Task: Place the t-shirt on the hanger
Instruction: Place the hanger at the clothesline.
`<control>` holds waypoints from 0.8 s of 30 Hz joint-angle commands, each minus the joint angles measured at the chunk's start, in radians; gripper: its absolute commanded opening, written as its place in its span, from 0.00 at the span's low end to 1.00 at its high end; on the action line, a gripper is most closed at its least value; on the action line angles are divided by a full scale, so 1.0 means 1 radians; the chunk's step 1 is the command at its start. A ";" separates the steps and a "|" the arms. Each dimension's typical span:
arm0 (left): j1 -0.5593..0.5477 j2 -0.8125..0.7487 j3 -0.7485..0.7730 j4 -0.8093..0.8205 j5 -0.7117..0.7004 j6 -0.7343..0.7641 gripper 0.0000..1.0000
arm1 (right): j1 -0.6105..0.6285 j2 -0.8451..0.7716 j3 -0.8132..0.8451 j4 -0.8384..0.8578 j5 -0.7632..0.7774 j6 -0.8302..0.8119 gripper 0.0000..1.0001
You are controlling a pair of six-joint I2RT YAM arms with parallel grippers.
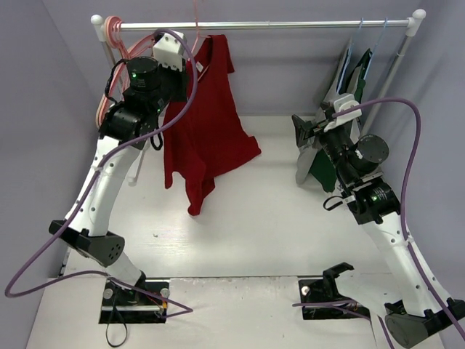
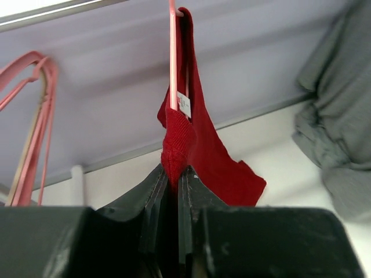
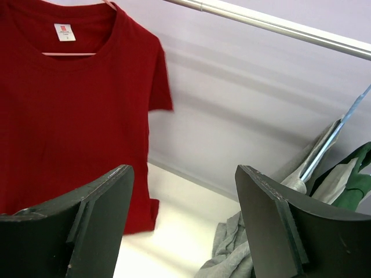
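Observation:
The red t-shirt [image 1: 207, 123] hangs from the pink hanger [image 1: 196, 25], whose hook is on the rail. In the left wrist view the hanger's thin pink arm [image 2: 173, 63] runs inside the shirt's neck beside the white label [image 2: 184, 104]. My left gripper [image 1: 190, 70] is shut on the shirt's fabric near the collar, which is pinched between the jaws [image 2: 174, 172]. My right gripper [image 1: 299, 131] is open and empty, to the right of the shirt. Its wrist view shows the shirt [image 3: 69, 121] from the front, with the hanger bar [image 3: 69, 54] across the neck.
The rail [image 1: 276, 25] spans the back. Spare pink hangers [image 1: 110, 33] hang at its left end. Light blue hangers [image 1: 361, 36] with a grey garment [image 1: 309, 163] and a dark green one [image 1: 360, 80] hang at the right, close behind my right gripper.

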 commanded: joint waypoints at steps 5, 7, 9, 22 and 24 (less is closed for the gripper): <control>0.001 0.051 0.040 0.140 -0.090 -0.015 0.00 | 0.000 -0.009 -0.008 0.059 0.021 0.020 0.73; 0.001 0.057 0.027 0.124 -0.084 -0.027 0.00 | 0.000 -0.013 -0.017 0.048 0.026 0.030 0.73; 0.001 0.046 0.015 0.104 -0.088 -0.031 0.00 | 0.000 -0.019 -0.023 0.042 0.030 0.036 0.73; 0.001 -0.248 -0.072 -0.133 -0.205 0.022 0.78 | 0.000 -0.073 -0.054 -0.108 0.128 0.128 0.92; 0.001 -0.306 -0.193 -0.178 -0.216 -0.011 0.78 | 0.000 -0.088 -0.065 -0.133 0.164 0.138 1.00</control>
